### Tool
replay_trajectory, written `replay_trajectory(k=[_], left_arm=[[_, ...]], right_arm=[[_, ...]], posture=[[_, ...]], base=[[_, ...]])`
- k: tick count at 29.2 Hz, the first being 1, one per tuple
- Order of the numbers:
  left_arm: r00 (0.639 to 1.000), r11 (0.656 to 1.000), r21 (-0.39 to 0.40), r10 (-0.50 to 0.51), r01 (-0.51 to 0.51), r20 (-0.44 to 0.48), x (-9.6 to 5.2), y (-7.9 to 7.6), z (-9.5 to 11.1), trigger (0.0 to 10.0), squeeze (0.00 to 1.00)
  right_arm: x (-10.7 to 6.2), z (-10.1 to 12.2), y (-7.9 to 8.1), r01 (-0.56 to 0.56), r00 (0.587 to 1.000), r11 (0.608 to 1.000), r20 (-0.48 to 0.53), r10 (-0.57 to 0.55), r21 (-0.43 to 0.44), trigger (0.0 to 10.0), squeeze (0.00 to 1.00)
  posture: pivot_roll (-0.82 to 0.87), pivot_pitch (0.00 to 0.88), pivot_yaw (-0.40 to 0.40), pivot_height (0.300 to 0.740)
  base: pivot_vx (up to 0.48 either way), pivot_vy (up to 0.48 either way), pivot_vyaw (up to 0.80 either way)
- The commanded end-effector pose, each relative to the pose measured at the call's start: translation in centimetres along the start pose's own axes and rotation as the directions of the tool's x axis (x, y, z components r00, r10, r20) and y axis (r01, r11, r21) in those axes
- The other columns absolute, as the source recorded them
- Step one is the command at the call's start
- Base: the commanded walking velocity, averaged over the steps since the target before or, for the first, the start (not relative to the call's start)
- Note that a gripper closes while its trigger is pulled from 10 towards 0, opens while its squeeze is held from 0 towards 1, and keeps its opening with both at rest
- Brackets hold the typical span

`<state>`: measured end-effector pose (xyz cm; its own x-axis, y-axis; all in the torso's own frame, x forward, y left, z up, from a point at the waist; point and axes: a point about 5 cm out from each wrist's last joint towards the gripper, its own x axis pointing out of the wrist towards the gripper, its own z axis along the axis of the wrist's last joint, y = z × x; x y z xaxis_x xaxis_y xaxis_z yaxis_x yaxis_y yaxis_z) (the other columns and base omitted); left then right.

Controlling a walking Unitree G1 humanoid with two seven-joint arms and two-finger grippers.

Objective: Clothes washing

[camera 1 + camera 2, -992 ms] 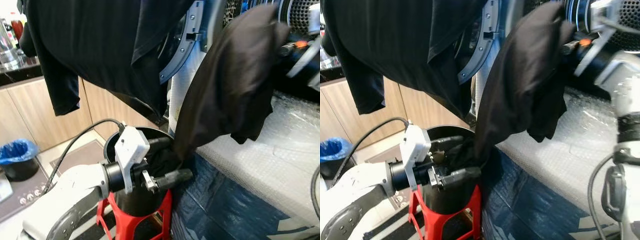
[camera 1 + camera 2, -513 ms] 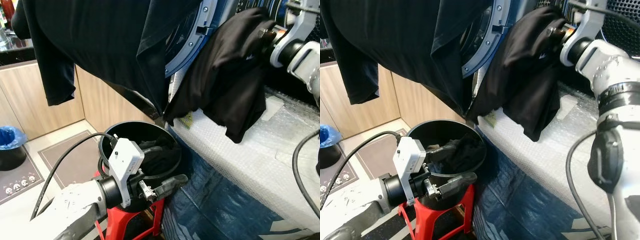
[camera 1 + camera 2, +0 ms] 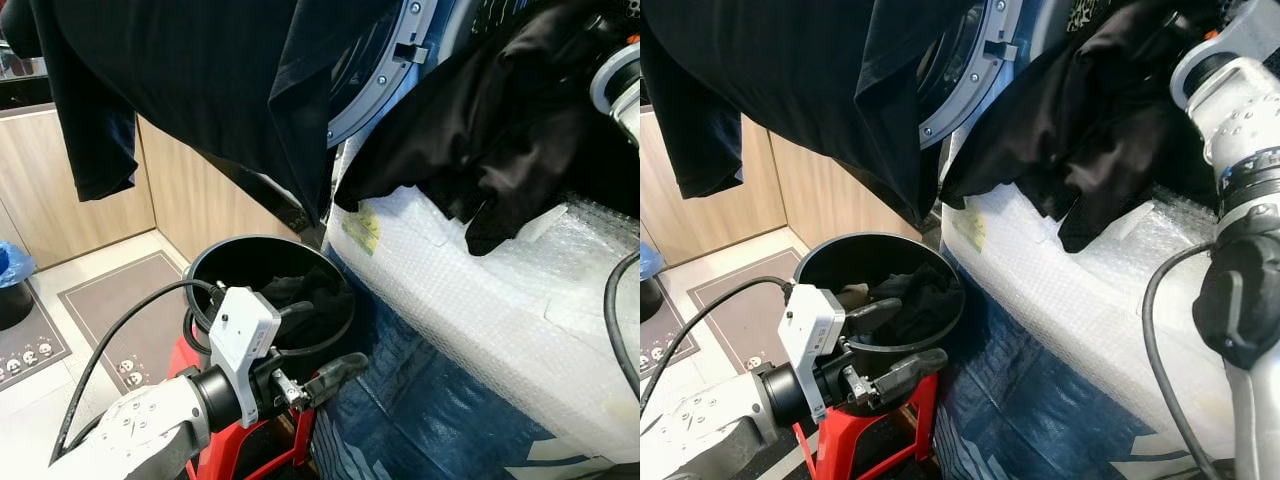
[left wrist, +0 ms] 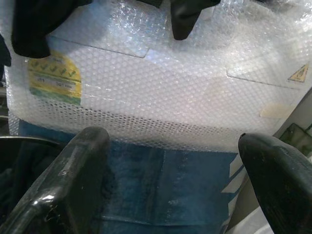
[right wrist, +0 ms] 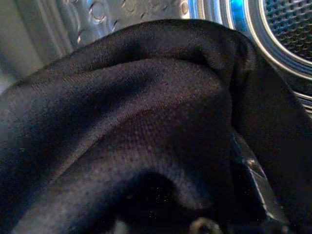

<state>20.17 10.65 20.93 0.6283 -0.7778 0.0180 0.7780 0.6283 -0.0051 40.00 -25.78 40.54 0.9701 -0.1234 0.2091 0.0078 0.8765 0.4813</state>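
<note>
My right gripper (image 3: 1200, 45) is raised at the washer's drum opening (image 5: 285, 29), shut on a black garment (image 3: 500, 120). The cloth drapes over the gripper, and its lower end rests on the bubble-wrapped ledge (image 3: 480, 300) below the opening. A black bucket (image 3: 215, 265) stands on a red stool (image 3: 910, 410) and holds more dark clothes (image 3: 300, 295). My left gripper (image 3: 335, 335) hovers open at the bucket's near rim with nothing between its fingers (image 4: 73, 165).
A large dark garment (image 3: 200, 90) hangs over the open washer door (image 3: 385, 70) above the bucket. Blue wrapping (image 3: 400, 420) covers the machine's front. Wooden cabinets (image 3: 30, 200) and a floor mat (image 3: 110, 300) lie to the left, with a blue-lined bin (image 3: 10, 265) at the edge.
The right gripper has moved the black garment farther into the drum opening. The camera has shifted; the left gripper stays open by the bucket.
</note>
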Motion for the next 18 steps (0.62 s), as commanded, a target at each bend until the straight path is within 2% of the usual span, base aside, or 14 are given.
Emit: replay_trajectory(k=[1, 3, 5, 7, 11, 14, 16, 17, 18], left_arm=[[1.0, 1.0, 0.002, -0.017, 0.017, 0.011, -0.1, -0.6, 0.4, 10.0, 0.0], [1.0, 1.0, 0.0, -0.013, 0.013, 0.012, -0.1, -0.6, 0.4, 10.0, 0.0], [1.0, 1.0, -0.015, -0.007, 0.007, 0.018, -0.2, -1.0, 0.4, 10.0, 0.0], [1.0, 1.0, -0.024, -0.001, 0.002, 0.018, -0.2, -1.2, 0.3, 10.0, 0.0], [1.0, 1.0, -0.03, 0.005, -0.004, 0.018, -0.2, -1.4, 0.3, 10.0, 0.0], [1.0, 0.999, -0.032, 0.009, -0.008, 0.015, -0.3, -1.5, 0.2, 10.0, 0.0], [1.0, 0.999, -0.04, 0.024, -0.023, 0.014, -0.6, -1.5, 0.2, 10.0, 0.0], [0.999, 0.998, -0.044, 0.036, -0.036, 0.012, -0.7, -1.5, 0.2, 10.0, 0.0], [0.999, 0.998, -0.044, 0.036, -0.036, 0.012, -0.7, -1.5, 0.2, 10.0, 0.0]], right_arm=[[-0.2, 2.3, 0.2, 0.029, 0.996, 0.998, 0.087, -0.033, 0.048, 10.0, 0.0], [-0.4, 3.5, 0.1, 0.07, 0.985, 0.99, 0.151, -0.088, 0.121, 10.0, 0.0], [-1.1, 6.2, -0.2, 0.127, 0.946, 0.97, 0.269, -0.182, 0.208, 10.0, 0.0], [-1.5, 7.4, -0.3, 0.16, 0.921, 0.963, 0.317, -0.224, 0.218, 10.0, 0.0], [-1.9, 8.4, -0.6, 0.19, 0.895, 0.952, 0.356, -0.268, 0.239, 10.0, 0.0], [-2.1, 8.9, -0.7, 0.196, 0.887, 0.953, 0.374, -0.272, 0.23, 10.0, 0.0], [-2.1, 8.9, -0.4, 0.234, 0.878, 0.96, 0.392, -0.276, 0.152, 10.0, 0.0], [-1.8, 8.0, -0.2, 0.269, 0.882, 0.962, 0.387, -0.269, 0.057, 10.0, 0.0], [-1.8, 8.0, -0.2, 0.269, 0.882, 0.962, 0.387, -0.269, 0.057, 10.0, 0.0]], posture=[[0.07, 0.051, -0.224, 0.74], [0.07, 0.051, -0.226, 0.74], [0.08, 0.048, -0.236, 0.74], [0.08, 0.049, -0.239, 0.74], [0.09, 0.054, -0.245, 0.74], [0.1, 0.06, -0.246, 0.74], [0.1, 0.08, -0.248, 0.74], [0.1, 0.09, -0.249, 0.74], [0.1, 0.09, -0.249, 0.74]], base=[[0.0, 0.0, 0.0], [0.0, 0.0, 0.0], [0.0, 0.0, 0.0], [0.0, 0.0, 0.0], [0.0, 0.0, 0.0], [0.0, 0.0, 0.0], [0.0, 0.0, 0.0], [0.0, 0.0, 0.0], [0.0, 0.0, 0.0]])
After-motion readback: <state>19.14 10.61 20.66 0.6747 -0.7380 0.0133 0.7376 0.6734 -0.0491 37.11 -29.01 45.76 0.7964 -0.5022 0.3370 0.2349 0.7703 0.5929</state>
